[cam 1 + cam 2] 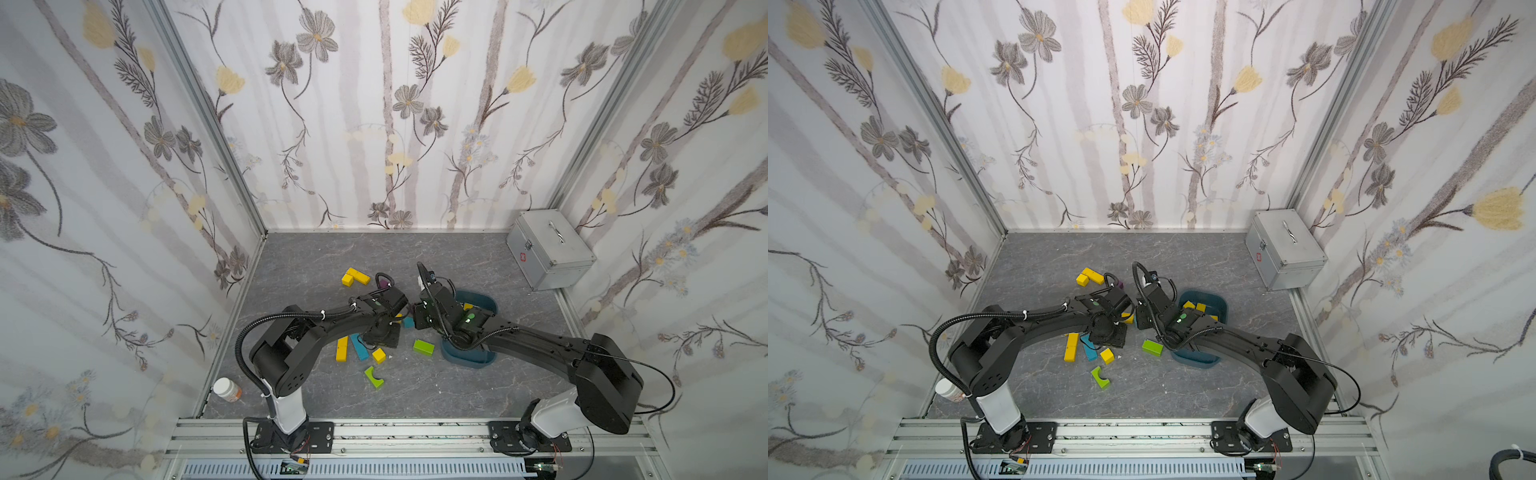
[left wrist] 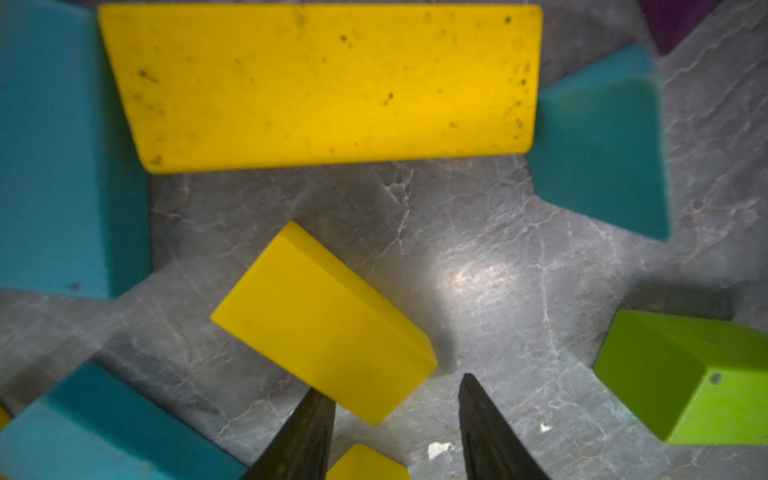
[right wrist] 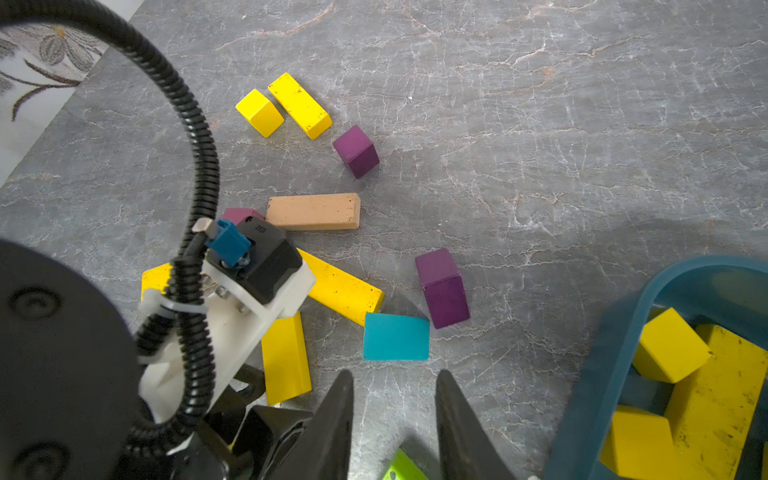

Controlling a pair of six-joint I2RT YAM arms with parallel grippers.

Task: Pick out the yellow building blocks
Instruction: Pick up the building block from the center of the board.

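- Grey marbled tabletop (image 1: 478, 395): matte yellow building blocks (image 3: 299, 106) lie scattered left of centre; several sit in the teal plastic tub (image 3: 602, 374), right.
- Left gripper (image 2: 392, 388) spread, straddling the corner of one small yellow cuboid (image 2: 320, 324); I would centre it before closing.
- Right gripper (image 3: 395, 374) narrowly parted, empty.

yellow building blocks (image 3: 300, 105): bright yellow; the long bar (image 2: 324, 83) has dark specks
bench (image 1: 415, 257): grey marble pattern with pale and rusty veins
bin (image 1: 469, 360): dark teal
cubes (image 3: 356, 151): deep purple
peach bar (image 3: 313, 211): pale peach-orange
flat block (image 3: 395, 336): turquoise
lime blocks (image 1: 424, 346): lime green
walls (image 1: 374, 124): white with grey stripes, grey flowers and pale yellow blooms
case (image 1: 552, 249): silver with a small red mark
bottle (image 1: 226, 388): white with an orange label
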